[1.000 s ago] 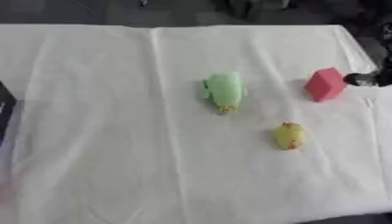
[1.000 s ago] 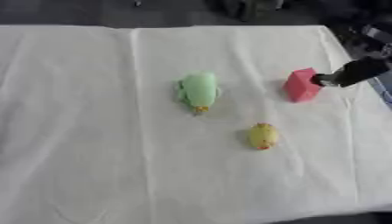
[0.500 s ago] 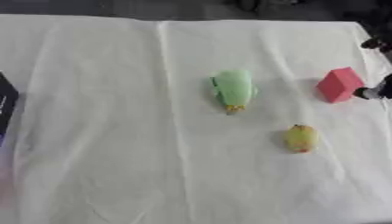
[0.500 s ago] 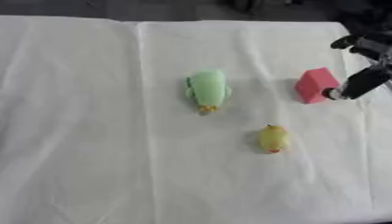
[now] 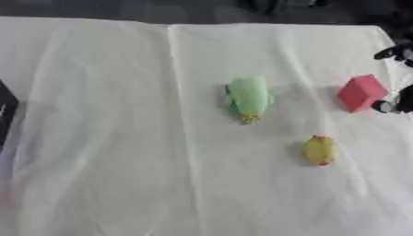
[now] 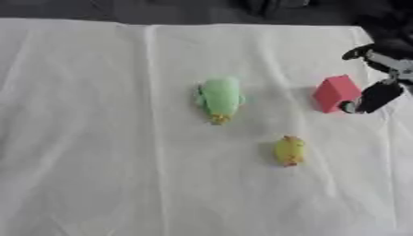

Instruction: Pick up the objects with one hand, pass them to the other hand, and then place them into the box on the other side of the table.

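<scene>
A red block (image 6: pixel 335 92) lies on the white cloth at the right. My right hand (image 6: pixel 377 95) comes in from the right edge, open. One dark finger hovers over the block's right side and another (image 6: pixel 364 52) is spread out above it. A green soft toy (image 6: pixel 219 97) lies in the middle. A small yellow toy (image 6: pixel 290 150) sits nearer the front, right of centre. The left hand shows in neither view.
A white cloth (image 6: pixel 105 152) covers the whole table, wrinkled in long folds. A black box's edge (image 5: pixel 5 112) shows at the far left. Dark shapes stand beyond the table's far edge (image 6: pixel 202 23).
The whole picture has shifted, so the camera moved. My right hand has spread its fingers and one finger now hovers lower over the red block's right side.
</scene>
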